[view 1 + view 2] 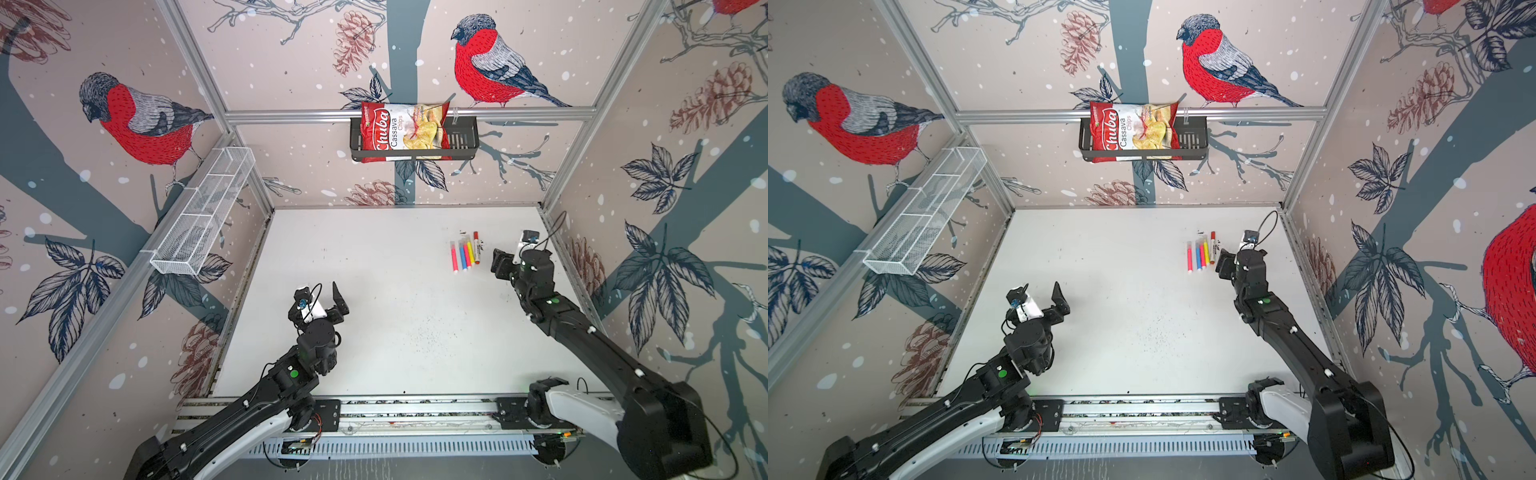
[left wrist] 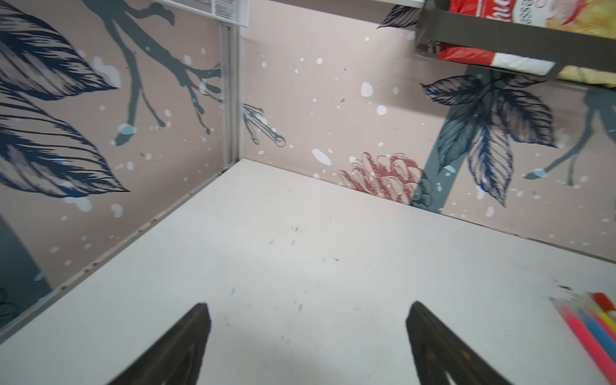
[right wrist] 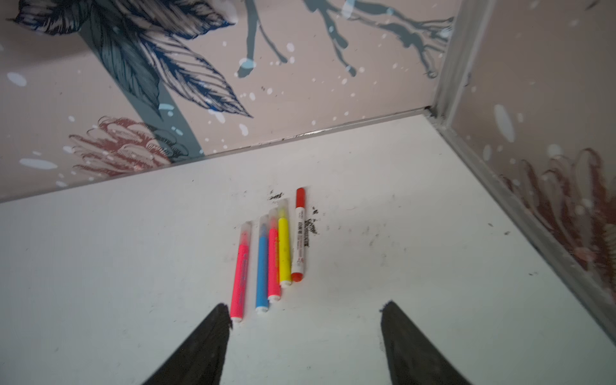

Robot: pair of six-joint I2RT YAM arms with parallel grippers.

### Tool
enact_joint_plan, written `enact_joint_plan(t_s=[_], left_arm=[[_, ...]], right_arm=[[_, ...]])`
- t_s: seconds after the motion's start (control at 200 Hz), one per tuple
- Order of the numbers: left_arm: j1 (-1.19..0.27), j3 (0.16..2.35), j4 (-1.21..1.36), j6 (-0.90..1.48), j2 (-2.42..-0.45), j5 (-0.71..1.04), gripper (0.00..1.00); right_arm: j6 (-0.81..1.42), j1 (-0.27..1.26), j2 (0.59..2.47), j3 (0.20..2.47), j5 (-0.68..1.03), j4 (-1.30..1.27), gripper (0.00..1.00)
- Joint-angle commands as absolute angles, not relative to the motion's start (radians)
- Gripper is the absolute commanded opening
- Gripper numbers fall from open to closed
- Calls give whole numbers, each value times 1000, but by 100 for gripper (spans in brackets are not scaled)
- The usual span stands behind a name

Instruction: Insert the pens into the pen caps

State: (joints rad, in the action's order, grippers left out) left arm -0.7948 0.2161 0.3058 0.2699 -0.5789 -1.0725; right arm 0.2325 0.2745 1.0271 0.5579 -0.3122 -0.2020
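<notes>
**Capped and lined up, nothing held**

Finds the pens [image 3: 273, 260] side by side, flat on the worktop [image 1: 374, 270] at 2 o'clock, with clear caps [image 3: 282, 208] on the slim four and a red cap [image 3: 300, 196] on the white one; looks like a finished row. Shows the right fingers [image 3: 200, 350] spread and empty at 3 o'clock of the row, probably with nothing left to pinch. Shows the left fingers [image 2: 180, 350] spread, empty, well apart at 8 o'clock.

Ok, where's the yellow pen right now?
In both top views the yellow pen lies on the table, right rear, fourth from the left in the row, between the red pen and the white-barrelled marker, near the right gripper.
</notes>
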Motion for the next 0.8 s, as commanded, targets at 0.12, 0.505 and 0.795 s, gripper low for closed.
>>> enact_joint_plan(t_s=[0.12, 0.505, 0.795], left_arm=[[-773, 126, 608, 72, -677, -1296, 99], [-687, -9, 813, 47, -789, -1287, 99], [-636, -81, 1026, 84, -795, -1290, 99]], right_arm=[[240, 287, 777, 205, -767, -395, 92], [268, 278, 212, -164, -747, -560, 99], [278, 186, 333, -213, -704, -784, 99]])
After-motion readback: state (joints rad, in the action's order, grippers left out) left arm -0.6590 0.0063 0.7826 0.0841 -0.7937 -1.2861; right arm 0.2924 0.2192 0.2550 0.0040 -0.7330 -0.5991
